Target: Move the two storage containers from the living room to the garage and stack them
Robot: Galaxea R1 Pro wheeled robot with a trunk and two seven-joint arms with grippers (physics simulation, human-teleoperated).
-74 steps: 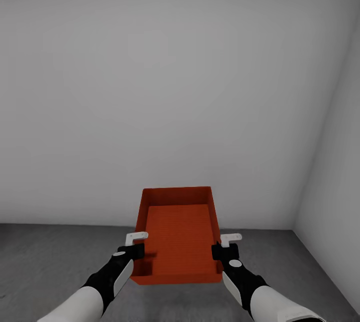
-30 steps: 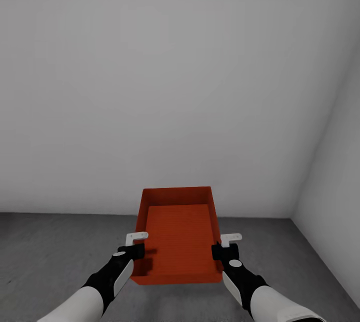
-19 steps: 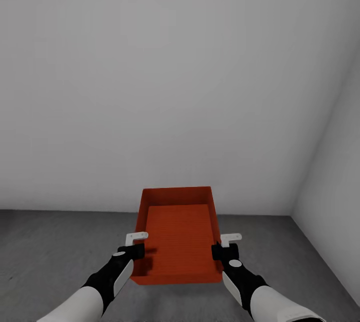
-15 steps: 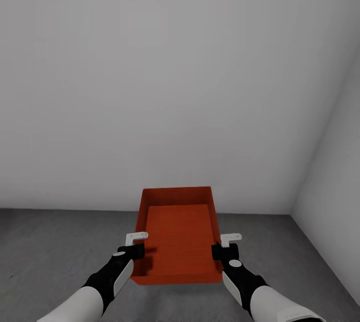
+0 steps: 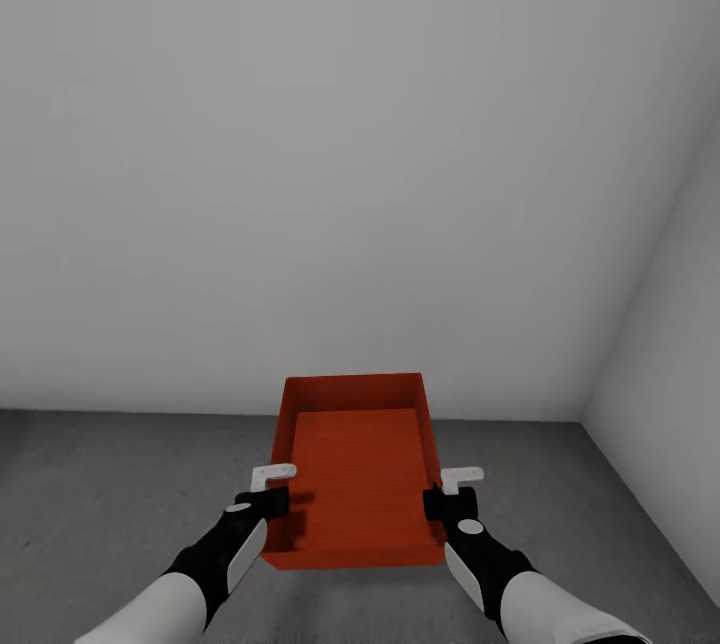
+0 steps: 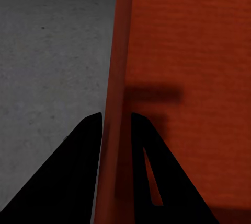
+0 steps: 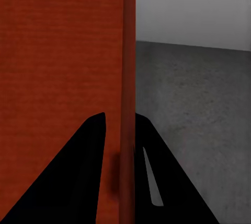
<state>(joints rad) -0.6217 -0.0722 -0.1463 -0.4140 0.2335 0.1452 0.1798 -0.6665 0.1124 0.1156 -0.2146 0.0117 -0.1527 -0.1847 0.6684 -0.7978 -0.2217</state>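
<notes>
Head view: one storage container (image 5: 356, 469) held up between both arms above the floor (image 5: 100, 494), in the garage corner, pale grey wall (image 5: 330, 164) ahead. Left gripper (image 5: 281, 496) pinches its left wall, right gripper (image 5: 432, 497) its right wall. Versus 2.5 s ago the container and arms sit the same; the floor line is a bit higher and the ceiling strip has left the top edge, so the camera moved. Forearms cut off at the near edge.

Left wrist view: dark fingers (image 6: 78, 172) straddle the orange wall, one outside, one inside, jaws clamped on it.

Right wrist view: fingers (image 7: 83, 172) likewise pinch the opposite wall; contact point dark, hard to make out.
</notes>
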